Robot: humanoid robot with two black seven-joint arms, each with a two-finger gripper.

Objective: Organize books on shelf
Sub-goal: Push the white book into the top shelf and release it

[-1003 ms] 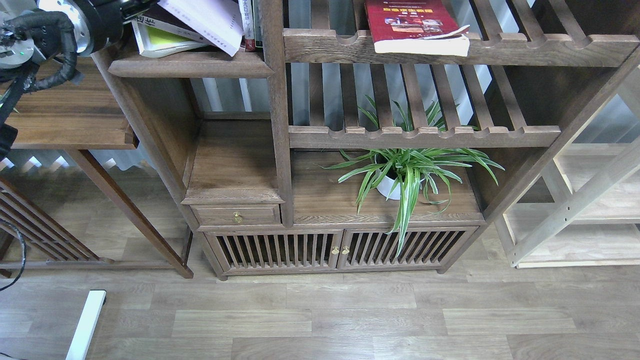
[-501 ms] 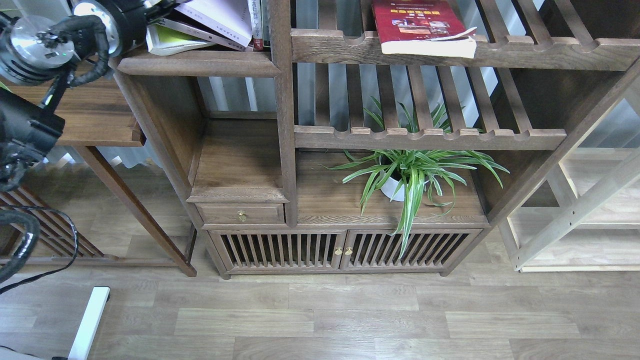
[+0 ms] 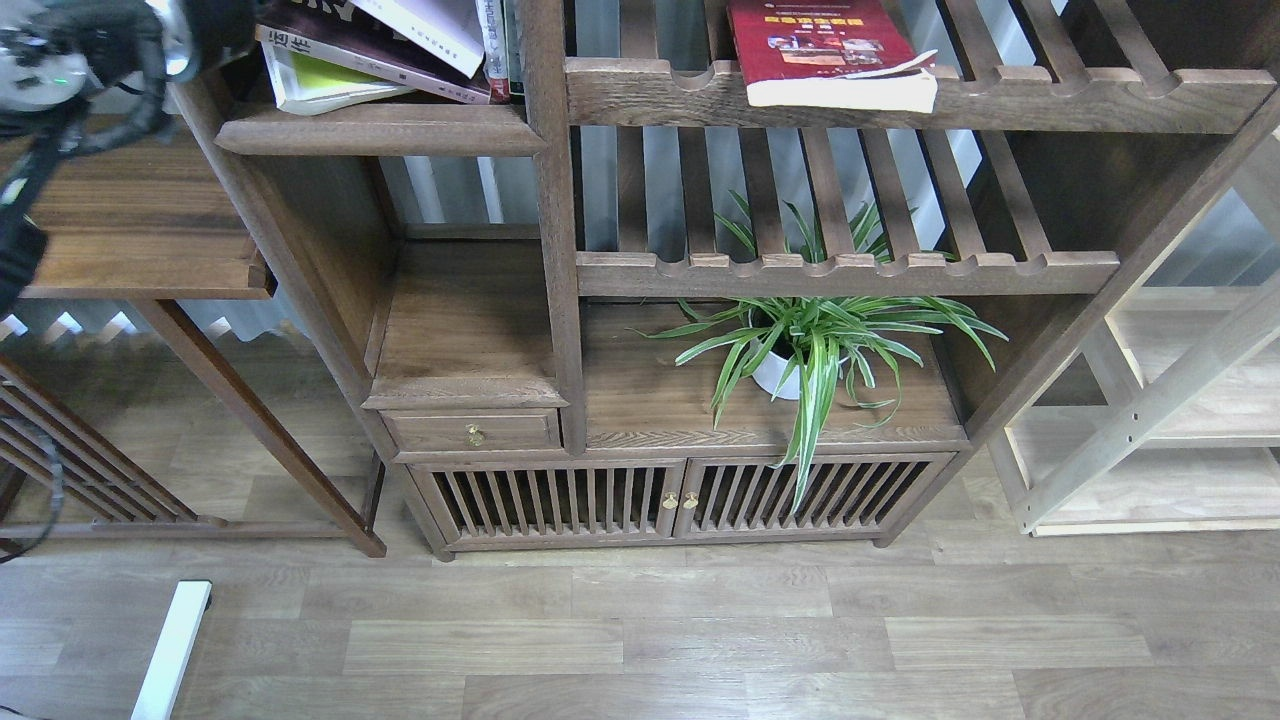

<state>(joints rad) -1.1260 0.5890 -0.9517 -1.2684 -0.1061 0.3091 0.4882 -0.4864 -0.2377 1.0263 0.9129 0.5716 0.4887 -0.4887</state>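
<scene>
At the top left, the shelf (image 3: 380, 130) is a dark board with a moulded front edge. A yellow-green book (image 3: 320, 85) lies on it under a dark-covered book (image 3: 390, 65). A pale white book (image 3: 430, 22) is tilted above them, cut off by the top edge. The red book (image 3: 815, 45) lies flat on the upper slatted rack (image 3: 1050, 100), its pages overhanging the front rail. My left arm (image 3: 70, 60) comes in at the top left. Its far end runs past the frame's top edge beside the books, so its fingers are hidden. No right arm shows.
Narrow upright spines (image 3: 497, 40) stand against the post (image 3: 545, 200). A potted spider plant (image 3: 810, 350) sits on the cabinet top under a second slatted rack (image 3: 850, 272). A ledge with a brass-knobbed drawer (image 3: 470, 432) is lower left. A side table (image 3: 130, 250) stands at left.
The pale white book has lifted higher and uncovered the dark-covered book beneath it. My left arm's end has moved up and out of the top edge.
</scene>
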